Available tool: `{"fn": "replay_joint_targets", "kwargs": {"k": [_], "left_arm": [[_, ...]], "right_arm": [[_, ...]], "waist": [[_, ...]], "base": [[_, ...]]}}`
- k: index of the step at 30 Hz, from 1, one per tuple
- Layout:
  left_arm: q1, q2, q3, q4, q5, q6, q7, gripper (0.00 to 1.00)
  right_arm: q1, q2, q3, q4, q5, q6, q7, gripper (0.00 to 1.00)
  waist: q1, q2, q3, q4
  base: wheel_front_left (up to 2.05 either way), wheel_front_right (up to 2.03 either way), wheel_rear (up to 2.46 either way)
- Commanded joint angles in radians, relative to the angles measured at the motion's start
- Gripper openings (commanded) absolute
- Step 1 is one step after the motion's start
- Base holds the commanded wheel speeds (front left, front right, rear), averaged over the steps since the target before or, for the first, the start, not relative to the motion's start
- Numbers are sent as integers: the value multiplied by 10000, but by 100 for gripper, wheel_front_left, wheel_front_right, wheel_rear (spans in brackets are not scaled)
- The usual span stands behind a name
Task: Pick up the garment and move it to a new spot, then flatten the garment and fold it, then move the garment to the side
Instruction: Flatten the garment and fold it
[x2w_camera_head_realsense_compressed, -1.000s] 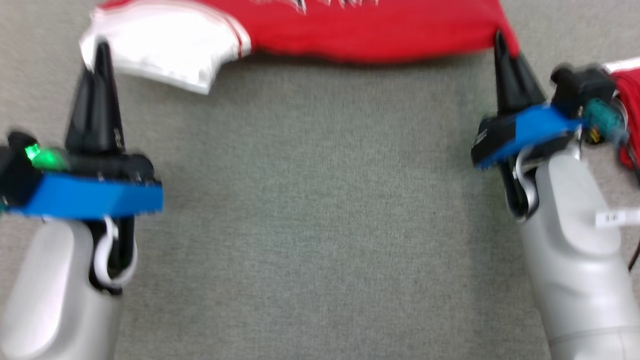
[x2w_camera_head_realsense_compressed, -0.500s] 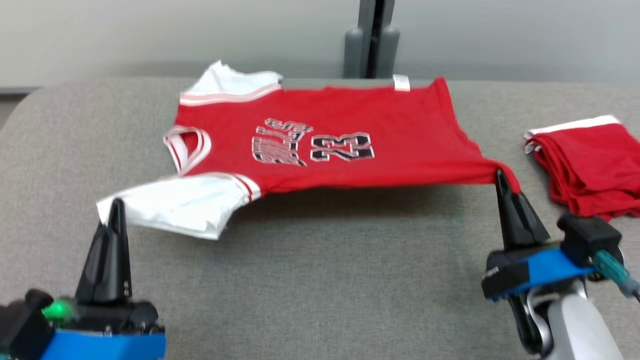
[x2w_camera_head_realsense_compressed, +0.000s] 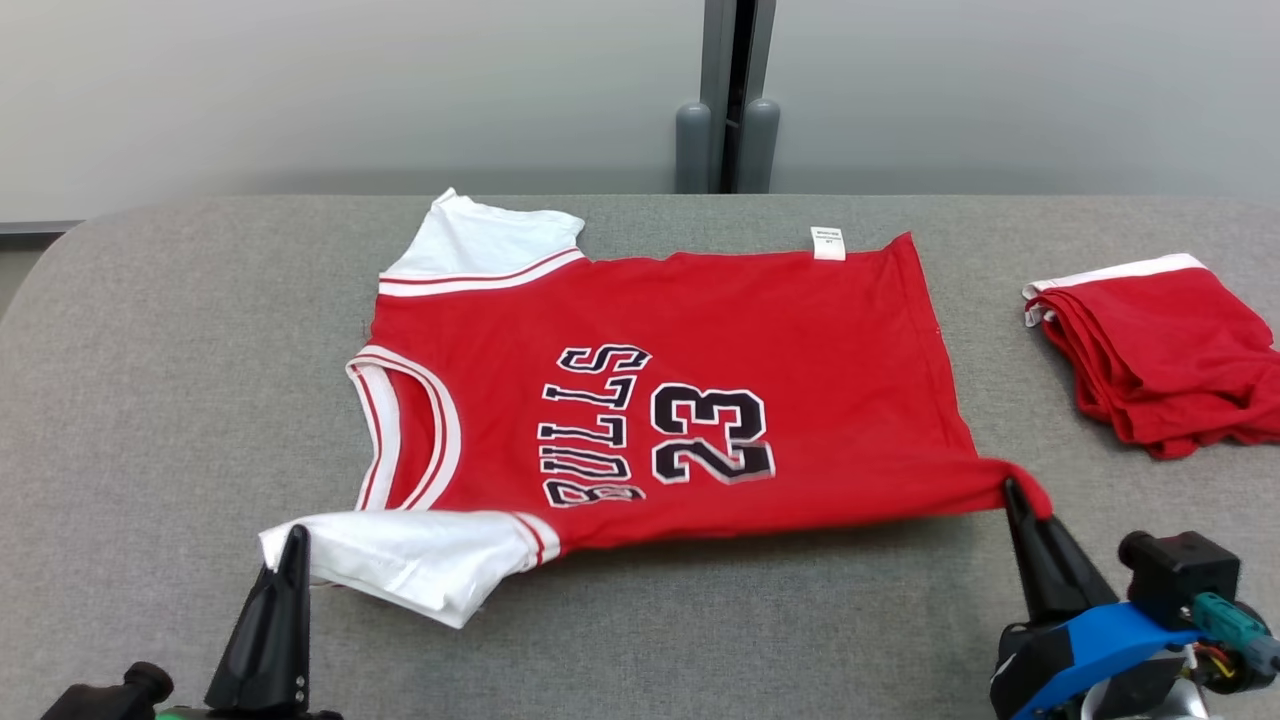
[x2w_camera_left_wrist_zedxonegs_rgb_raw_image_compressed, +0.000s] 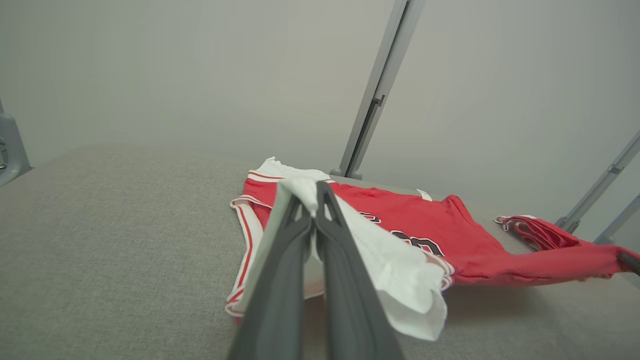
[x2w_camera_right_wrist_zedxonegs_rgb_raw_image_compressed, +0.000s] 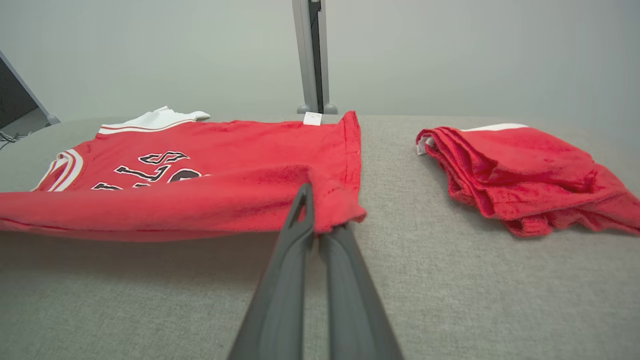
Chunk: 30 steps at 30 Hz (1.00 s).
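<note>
The red short-sleeved jersey with white sleeves and black "BULLS 23" lettering (x2w_camera_head_realsense_compressed: 700, 340) is lying spread across the middle of the grey fabric-covered table (x2w_camera_head_realsense_compressed: 150, 400). Its neck opening is pointing toward the left edge and its hem toward the right edge. Its far side is resting flat close to the far edge.

The left gripper (x2w_camera_head_realsense_compressed: 296, 532) is hovering by the near edge on the left side. Its two dark fingers are pressed together on the tip of the near white sleeve (x2w_camera_head_realsense_compressed: 400, 560), and in the left wrist view the white cloth is draping over the fingertips. The right gripper (x2w_camera_head_realsense_compressed: 1012, 488) is working by the near edge on the right side, its fingers closed tight on the jersey's near hem corner, which is being drawn out to a point.

Between the two grips the jersey's near side is hanging slightly off the surface, casting a shadow beneath it.

A folded pile of red cloth with white trim (x2w_camera_head_realsense_compressed: 1160, 350) is lying at the right edge, apart from the jersey's hem. A grey upright post (x2w_camera_head_realsense_compressed: 725, 100) is standing behind the far edge.
</note>
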Motion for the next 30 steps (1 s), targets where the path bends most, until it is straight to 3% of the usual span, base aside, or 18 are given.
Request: {"fn": "replay_joint_targets", "kwargs": {"k": [1,14,24,30], "left_arm": [[-254,-80,-53,174,-56,-57,-82,0],[-1647,-70,-571,1978,382,-398,-119,0],[-4298,-216,-980,3738,543,-881,273,0],[-5758,-319,-1081,5364,468,-1138,268,0]], "right_arm": [[-27,-16,26,150,54,1,46,0],[-731,-18,67,1474,-164,1,872,0],[-2272,-21,-88,2125,-492,1,2543,0],[-3394,-18,-363,2984,-650,1,2704,0]], "waist": [[1,0,26,23],[1,0,239,51],[1,0,740,16],[1,0,1136,-79]], "base": [[0,0,0],[0,0,0],[0,0,0],[0,0,0]]}}
